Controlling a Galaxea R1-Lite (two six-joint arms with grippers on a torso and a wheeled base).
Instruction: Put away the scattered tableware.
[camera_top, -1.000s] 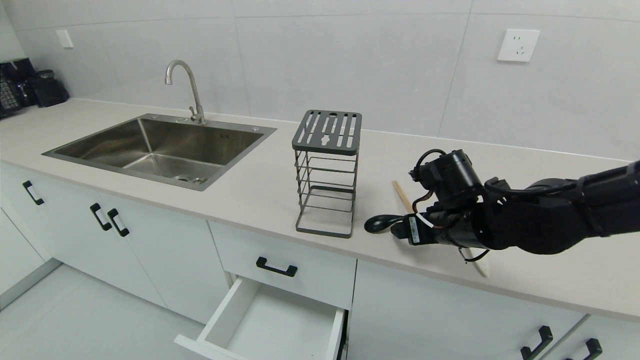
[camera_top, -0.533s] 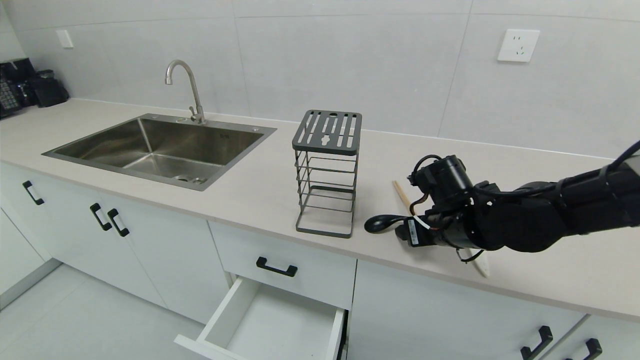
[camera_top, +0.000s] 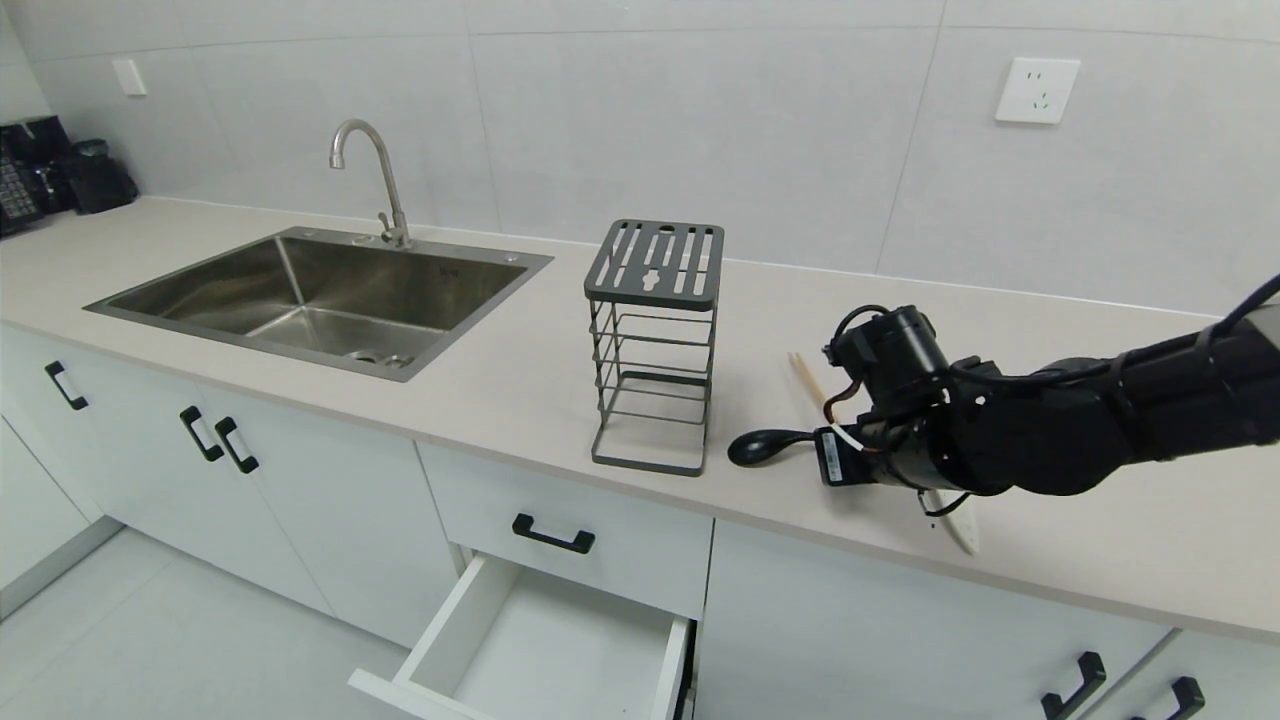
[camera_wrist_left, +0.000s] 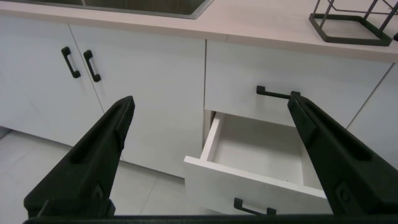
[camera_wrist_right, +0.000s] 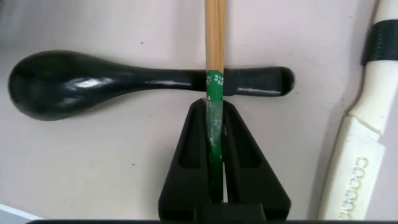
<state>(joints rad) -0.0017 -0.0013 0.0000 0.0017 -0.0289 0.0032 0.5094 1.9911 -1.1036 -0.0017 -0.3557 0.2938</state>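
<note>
Crowded around the right tool (camera_wrist_right: 214, 109): black spoon (camera_wrist_right: 124, 78) crosswise under the chopsticks (camera_wrist_right: 214, 37) at its tip, white utensil (camera_wrist_right: 357, 149) just beside, near side. Wire rack (camera_top: 652, 345) upright further left. Open counter (camera_top: 520, 390) between rack and sink (camera_top: 250, 346). Drawer (camera_top: 540, 640) jutting out below.

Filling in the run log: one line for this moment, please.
right claw: shut on chopsticks | chopsticks: crossing black spoon | left claw: open, facing open drawer

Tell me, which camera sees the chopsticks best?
The right wrist view: the chopsticks show close up, pinched in the right gripper and crossing the black spoon. The head view catches just their far end beyond the arm. The left wrist view faces the open drawer instead.
</note>
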